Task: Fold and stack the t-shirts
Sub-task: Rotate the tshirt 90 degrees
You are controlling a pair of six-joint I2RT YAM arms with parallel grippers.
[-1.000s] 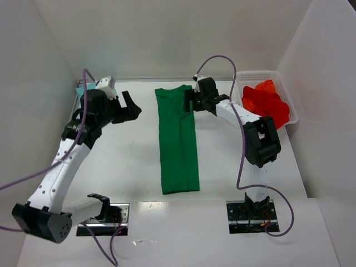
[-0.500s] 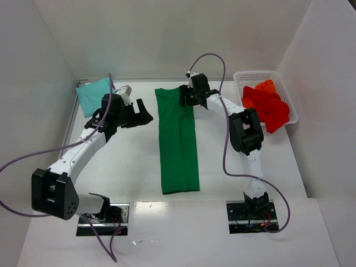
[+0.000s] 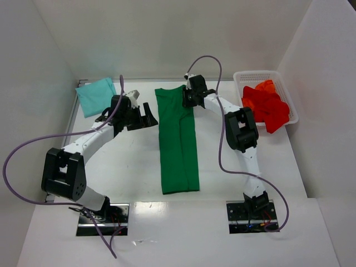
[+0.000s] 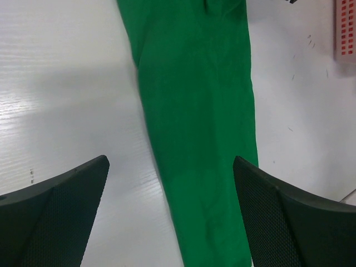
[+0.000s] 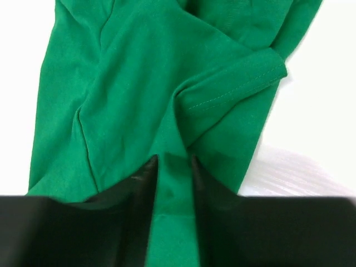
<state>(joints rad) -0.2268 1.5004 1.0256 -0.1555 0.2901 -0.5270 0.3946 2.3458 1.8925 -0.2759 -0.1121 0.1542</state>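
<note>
Right gripper (image 3: 189, 99) is closing on the green t-shirt (image 3: 178, 139) at its far right corner; left gripper (image 3: 150, 115) hovers spread beside its left edge. Next, likely: grip there, fold to the near hem.

Green tee (image 3: 178, 142) lies flat mid-table (image 3: 122, 167), folded lengthwise into a long narrow strip running far to near. Left gripper (image 3: 150, 115) is just left of the green tee's far half, jaws spread wide & fingertips close to its edge. Right gripper (image 3: 189, 98) is down on its far right corner. Teal tee (image 3: 95, 95), folded, lies well left of the far end. White basket (image 3: 253, 74) w/ red tees (image 3: 266, 104) heaped inside sits well right of that end.
</note>
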